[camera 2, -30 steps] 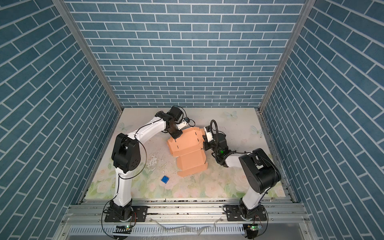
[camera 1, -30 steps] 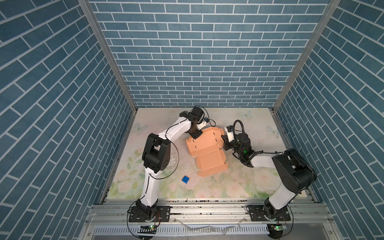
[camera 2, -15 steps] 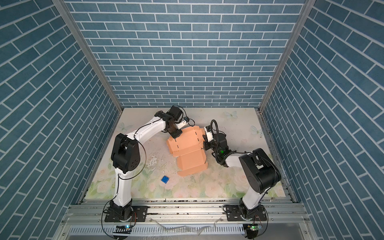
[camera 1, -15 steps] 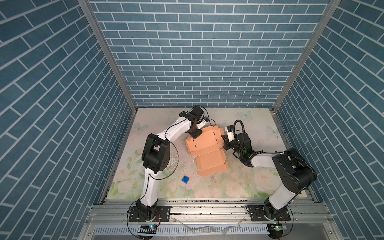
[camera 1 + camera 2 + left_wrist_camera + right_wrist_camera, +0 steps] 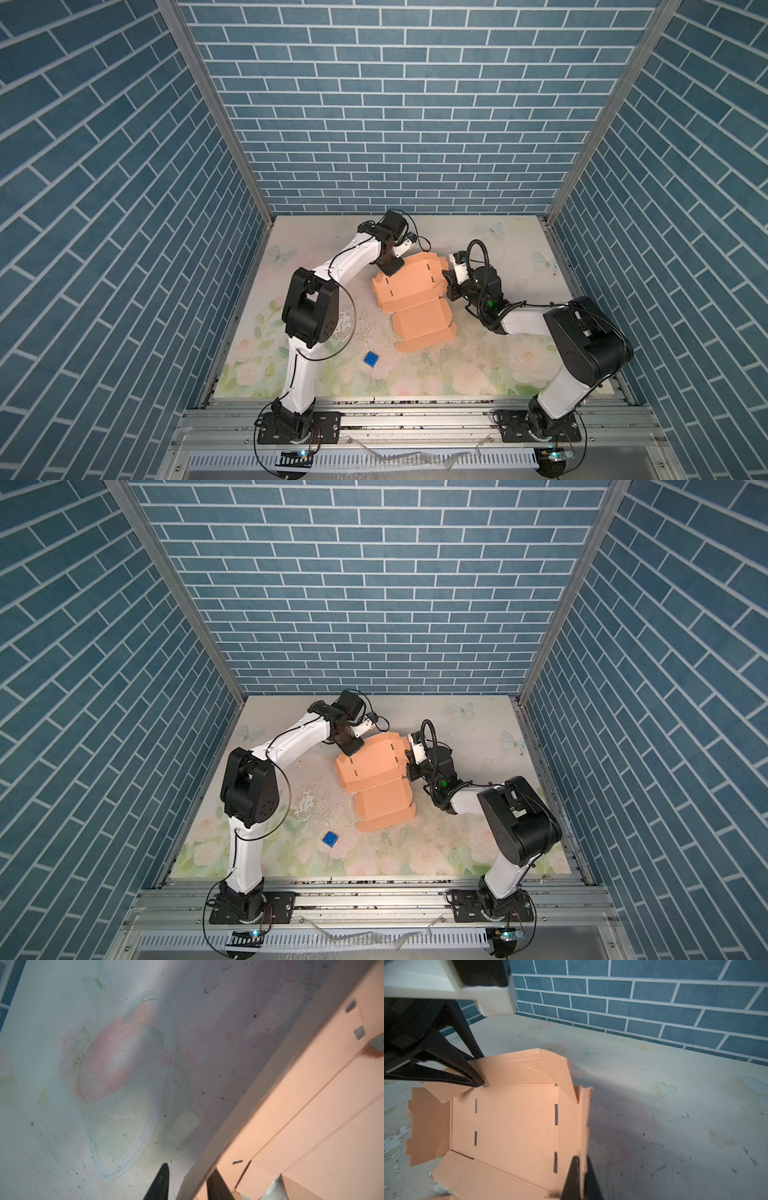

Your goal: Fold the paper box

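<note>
Blue brick-pattern walls are enclosing the cell on three sides. A floral mat is covering the floor, showing scuffs and white flakes left of centre. On it the paper box is lying half-formed at mid-mat, its lid panel trailing toward the near side. The left gripper is straddling the box's far-left wall, jaws partly apart, not clamping. The right gripper is pinching the right wall, jaws closed on it. A blue cube is sitting near-left, well apart.
</note>
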### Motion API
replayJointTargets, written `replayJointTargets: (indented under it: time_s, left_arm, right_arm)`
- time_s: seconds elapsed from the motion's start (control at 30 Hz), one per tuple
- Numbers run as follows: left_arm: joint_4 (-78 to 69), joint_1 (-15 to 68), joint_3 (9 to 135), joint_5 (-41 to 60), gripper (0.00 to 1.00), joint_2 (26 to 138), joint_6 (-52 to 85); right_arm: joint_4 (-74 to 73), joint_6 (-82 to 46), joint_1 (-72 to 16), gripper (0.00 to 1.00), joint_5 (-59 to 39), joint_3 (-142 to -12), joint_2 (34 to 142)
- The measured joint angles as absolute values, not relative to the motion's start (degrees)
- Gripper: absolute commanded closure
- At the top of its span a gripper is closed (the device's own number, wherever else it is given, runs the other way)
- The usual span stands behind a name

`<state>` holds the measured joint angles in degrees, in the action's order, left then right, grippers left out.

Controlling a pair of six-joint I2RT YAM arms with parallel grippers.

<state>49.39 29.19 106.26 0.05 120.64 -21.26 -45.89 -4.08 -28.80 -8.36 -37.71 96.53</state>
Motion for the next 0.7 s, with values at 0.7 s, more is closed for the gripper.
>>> replayJointTargets:
  time_s: [0.7]
  left_arm:
    - [35.2,37.6,92.7,-20.1,0.86,113.4,-22.3]
  right_arm:
    - [-47.6,-6.2,-28.1,0.83,-9.0,-37.7,96.6]
